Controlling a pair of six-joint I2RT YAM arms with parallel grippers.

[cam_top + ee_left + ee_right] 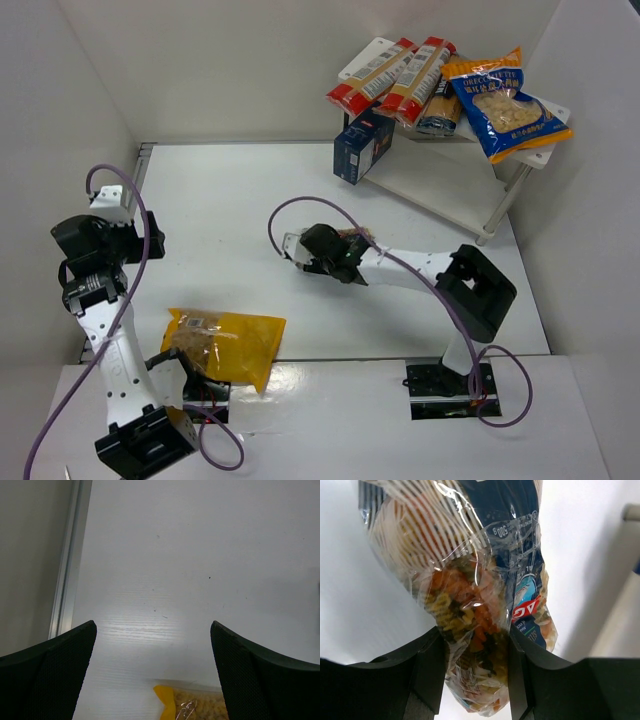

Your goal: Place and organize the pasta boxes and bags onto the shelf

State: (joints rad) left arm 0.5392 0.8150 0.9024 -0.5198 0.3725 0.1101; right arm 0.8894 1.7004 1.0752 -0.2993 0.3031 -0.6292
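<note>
Top external view showed the shelf (440, 185) holding the big blue-and-orange bag (505, 105). The yellow bag (225, 343) lay on the table (230, 200) by my left arm, left fingers (55, 670) spread on nothing. Both spaghetti boxes (372, 77) sat up top, with the navy box (362, 145) propped at the shelf's corner. My right fingers (427, 675) were clamped on the small spiral bag (475, 590) mid-table, so I reckoned two bags to go.

Spiral bag (470, 605) clear w/ blue-red label; window bag (245, 340) yellow

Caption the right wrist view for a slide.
Right tool closed on a clear bag of spiral pasta, white table behind.
</note>
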